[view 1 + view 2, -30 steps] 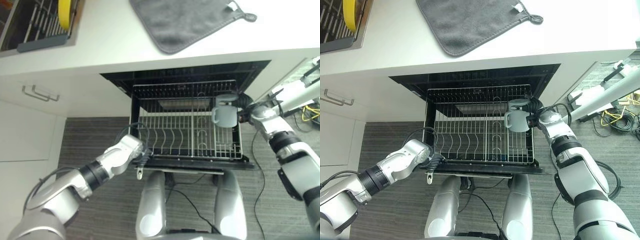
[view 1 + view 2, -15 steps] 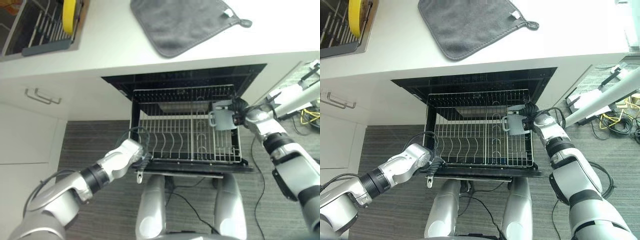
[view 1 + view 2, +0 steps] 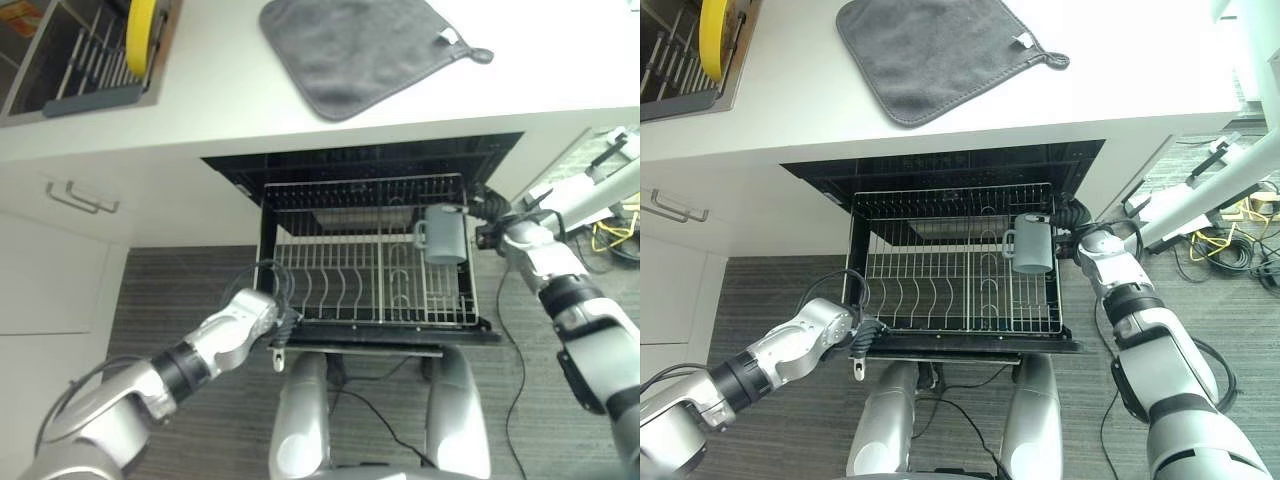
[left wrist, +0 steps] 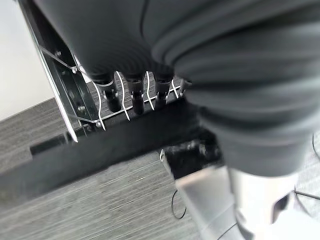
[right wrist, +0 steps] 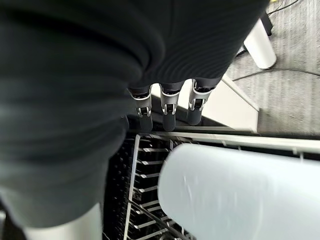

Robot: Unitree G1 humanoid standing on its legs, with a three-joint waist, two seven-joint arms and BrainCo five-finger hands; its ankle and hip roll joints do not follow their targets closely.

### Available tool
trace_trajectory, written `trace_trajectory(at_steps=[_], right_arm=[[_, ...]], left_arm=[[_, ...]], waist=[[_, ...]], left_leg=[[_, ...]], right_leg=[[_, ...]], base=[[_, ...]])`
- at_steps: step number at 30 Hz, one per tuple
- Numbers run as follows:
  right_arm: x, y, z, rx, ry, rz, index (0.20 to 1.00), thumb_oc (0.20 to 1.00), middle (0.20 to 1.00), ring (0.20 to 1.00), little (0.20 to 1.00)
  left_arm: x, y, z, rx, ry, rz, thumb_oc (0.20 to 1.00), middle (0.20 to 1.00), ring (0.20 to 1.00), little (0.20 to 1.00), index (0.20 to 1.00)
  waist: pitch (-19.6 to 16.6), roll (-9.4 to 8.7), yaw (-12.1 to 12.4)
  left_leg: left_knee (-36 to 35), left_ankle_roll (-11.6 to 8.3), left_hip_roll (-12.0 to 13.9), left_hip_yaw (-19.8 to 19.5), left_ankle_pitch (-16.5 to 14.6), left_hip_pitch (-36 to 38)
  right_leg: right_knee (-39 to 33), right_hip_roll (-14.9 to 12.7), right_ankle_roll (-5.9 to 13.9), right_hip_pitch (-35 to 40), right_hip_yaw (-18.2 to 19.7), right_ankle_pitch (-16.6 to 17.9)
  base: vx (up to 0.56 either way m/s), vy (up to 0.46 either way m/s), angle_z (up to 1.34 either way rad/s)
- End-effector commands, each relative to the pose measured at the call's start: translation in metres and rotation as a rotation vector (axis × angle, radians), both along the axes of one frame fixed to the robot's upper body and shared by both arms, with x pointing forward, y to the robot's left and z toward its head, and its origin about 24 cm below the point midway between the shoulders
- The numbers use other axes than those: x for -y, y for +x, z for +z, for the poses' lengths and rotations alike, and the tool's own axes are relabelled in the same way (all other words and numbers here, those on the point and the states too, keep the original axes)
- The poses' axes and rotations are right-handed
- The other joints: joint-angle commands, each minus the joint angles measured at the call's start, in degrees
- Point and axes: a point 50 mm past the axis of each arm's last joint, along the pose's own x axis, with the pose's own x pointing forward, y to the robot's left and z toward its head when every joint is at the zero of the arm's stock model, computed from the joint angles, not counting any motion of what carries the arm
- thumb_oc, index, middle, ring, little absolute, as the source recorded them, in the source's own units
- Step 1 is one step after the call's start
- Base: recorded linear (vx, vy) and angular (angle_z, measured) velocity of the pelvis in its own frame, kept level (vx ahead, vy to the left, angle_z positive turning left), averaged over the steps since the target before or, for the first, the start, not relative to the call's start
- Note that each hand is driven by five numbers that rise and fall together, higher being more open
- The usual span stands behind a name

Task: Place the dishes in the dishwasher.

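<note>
— What do you see up on the table (image 3: 790,110)?

— You have a grey cloth mat (image 3: 940,50) lying flat there, with a small loop at one corner. At the far left a sink holds a drying rack (image 3: 85,65) with a yellow plate (image 3: 142,25) standing on edge.

— And lower down?

— You see a white cabinet front with a metal drawer handle (image 3: 78,196) at the left, grey striped carpet (image 3: 770,290) below, and a tangle of yellow and black wires (image 3: 1240,235) at the right.

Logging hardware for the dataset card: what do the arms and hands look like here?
Both arms are silver-grey segmented shells with black joint bands. The left hand and right hand wear dark ribbed covers; silver fingers end in dark tips.
</note>
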Motion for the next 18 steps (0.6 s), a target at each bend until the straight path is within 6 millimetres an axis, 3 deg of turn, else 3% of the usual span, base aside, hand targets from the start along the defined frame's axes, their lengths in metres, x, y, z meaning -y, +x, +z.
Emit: trace_trajectory(at_steps=[1, 4, 5, 9, 10, 15, 18], right_arm=[[0.005, -0.023, 0.002, 0.183, 0.278, 0.004, 1.000, 1.000, 1.000, 1.000, 1.000], [0.004, -0.042, -0.010, 0.210, 0.304, 0.019, 1.000, 1.000, 1.000, 1.000, 1.000], [0.005, -0.059, -0.018, 0.228, 0.337, 0.029, 1.000, 1.000, 1.000, 1.000, 1.000], [0.009, -0.086, -0.029, 0.259, 0.429, 0.028, 1.000, 1.000, 1.000, 1.000, 1.000], [0.014, -0.099, -0.035, 0.267, 0.460, 0.015, 1.000, 1.000, 1.000, 1.000, 1.000], [0.026, -0.120, -0.040, 0.310, 0.465, -0.068, 1.000, 1.000, 1.000, 1.000, 1.000], [0.029, -0.130, -0.033, 0.376, 0.484, -0.097, 1.000, 1.000, 1.000, 1.000, 1.000]], left_arm=[[0.003, -0.032, 0.001, 0.066, -0.345, 0.051, 1.000, 1.000, 1.000, 1.000, 1.000], [-0.002, -0.035, 0.016, 0.120, -0.533, 0.154, 1.000, 1.000, 1.000, 1.000, 1.000], [-0.002, -0.037, 0.030, 0.159, -0.684, 0.173, 1.000, 1.000, 1.000, 1.000, 1.000], [-0.013, -0.034, 0.072, 0.283, -0.968, 0.215, 1.000, 1.000, 1.000, 1.000, 1.000], [-0.019, -0.031, 0.093, 0.346, -1.104, 0.222, 1.000, 1.000, 1.000, 1.000, 1.000], [-0.033, -0.031, 0.130, 0.505, -1.421, 0.207, 1.000, 1.000, 1.000, 1.000, 1.000], [-0.038, -0.039, 0.141, 0.608, -1.599, 0.193, 1.000, 1.000, 1.000, 1.000, 1.000]], waist=[[1.41, -1.34, -0.50], [1.02, -1.45, -0.95], [0.75, -1.46, -1.13], [-0.35, -1.98, -1.79], [-1.08, -2.34, -1.92], [-3.51, -3.46, -1.98], [-5.80, -4.16, -1.46]], left_leg=[[-6.34, 1.18, -0.08, -1.21, 3.20, 2.26], [-7.63, 1.15, 0.11, -0.80, 3.71, 3.76], [-8.70, 1.13, 0.34, -0.40, 4.18, 4.91], [-11.85, 0.71, 0.66, 0.36, 5.55, 7.73], [-13.80, 0.45, 0.73, 0.65, 6.18, 9.39], [-19.79, -0.65, 1.15, 1.21, 8.07, 14.01], [-25.72, -1.59, 1.20, 1.10, 10.10, 18.07]], right_leg=[[-5.21, 2.55, -2.30, 4.87, -2.00, -0.52], [-6.89, 3.03, -2.27, 6.71, -2.17, -0.10], [-8.48, 3.34, -2.27, 8.31, -2.45, 0.28], [-12.13, 4.25, -2.24, 11.99, -2.82, 0.91], [-14.33, 4.83, -2.22, 13.95, -2.99, 1.20], [-20.81, 6.81, -2.36, 19.48, -3.45, 1.63], [-25.74, 8.37, -2.61, 24.01, -4.23, 1.99]], base=[[0.07, -0.044, -0.05], [0.07, -0.048, -0.07], [0.08, -0.068, -0.07], [0.06, -0.085, 0.01], [0.07, -0.109, 0.03], [0.05, -0.115, -0.01], [0.09, -0.185, 0.03]])
